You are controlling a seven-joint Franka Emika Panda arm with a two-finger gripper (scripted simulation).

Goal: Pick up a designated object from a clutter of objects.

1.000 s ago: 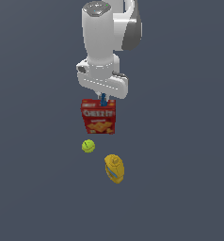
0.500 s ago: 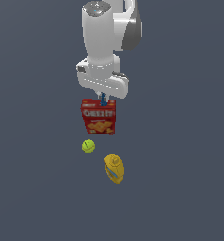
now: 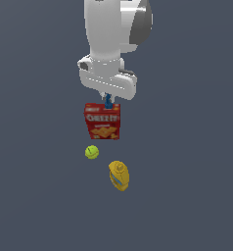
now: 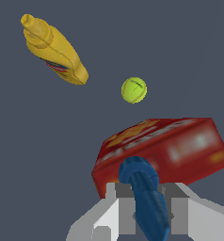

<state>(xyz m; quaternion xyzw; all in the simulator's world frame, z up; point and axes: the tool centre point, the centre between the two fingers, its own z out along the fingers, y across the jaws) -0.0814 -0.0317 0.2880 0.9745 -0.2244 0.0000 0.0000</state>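
The designated object (image 4: 138, 175) is a slim dark-blue item with a rounded end, and it sits between my two grey fingers (image 4: 117, 201). My gripper (image 4: 144, 195) is shut on it. In the exterior view the blue item (image 3: 108, 102) hangs just under the white hand, with the gripper (image 3: 107, 97) right above the top edge of the red Cheez-It box (image 3: 103, 120). The rest of the clutter lies below: a yellow-green tennis ball (image 3: 92, 152) and a yellow mustard bottle (image 3: 119, 175). The wrist view shows the box (image 4: 165, 150), the ball (image 4: 133, 90) and the bottle (image 4: 55, 51) beyond the held item.
A plain dark grey floor (image 3: 187, 186) surrounds the objects. The large white arm (image 3: 113, 34) fills the upper middle of the exterior view. The mustard bottle stands upright with its blue label partly showing.
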